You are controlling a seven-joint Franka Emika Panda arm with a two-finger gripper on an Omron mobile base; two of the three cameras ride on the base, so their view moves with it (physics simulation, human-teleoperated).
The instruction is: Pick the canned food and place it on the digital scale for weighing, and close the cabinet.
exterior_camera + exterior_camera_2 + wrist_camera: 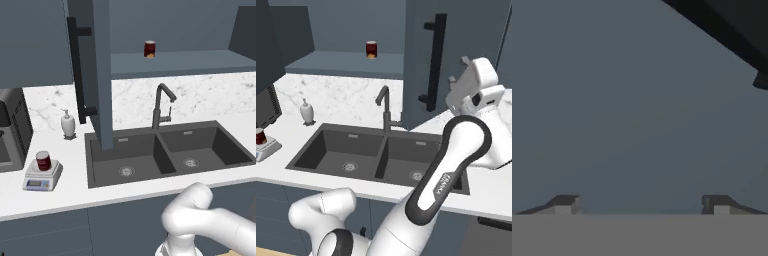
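The canned food [43,160], a small dark-red can, stands upright on the digital scale [42,177] at the counter's left; both also appear at the left edge as the can [260,136] on the scale [267,148]. The cabinet door [466,35] hangs open over the sink, seen edge-on as the door [102,75] with its black bar handle [77,70]. My gripper [457,70] is raised against the door's outer face, right of the handle [433,62]. In the hand view my gripper [641,205] is open, its fingertips [564,204] wide apart facing the flat door, nothing between them.
A second dark-red can [149,49] with an orange mark sits on the open cabinet shelf. A white soap dispenser [68,124] stands behind the scale. The black faucet [161,105] and double sink [200,131] lie below the door. A dark appliance [12,130] stands at far left.
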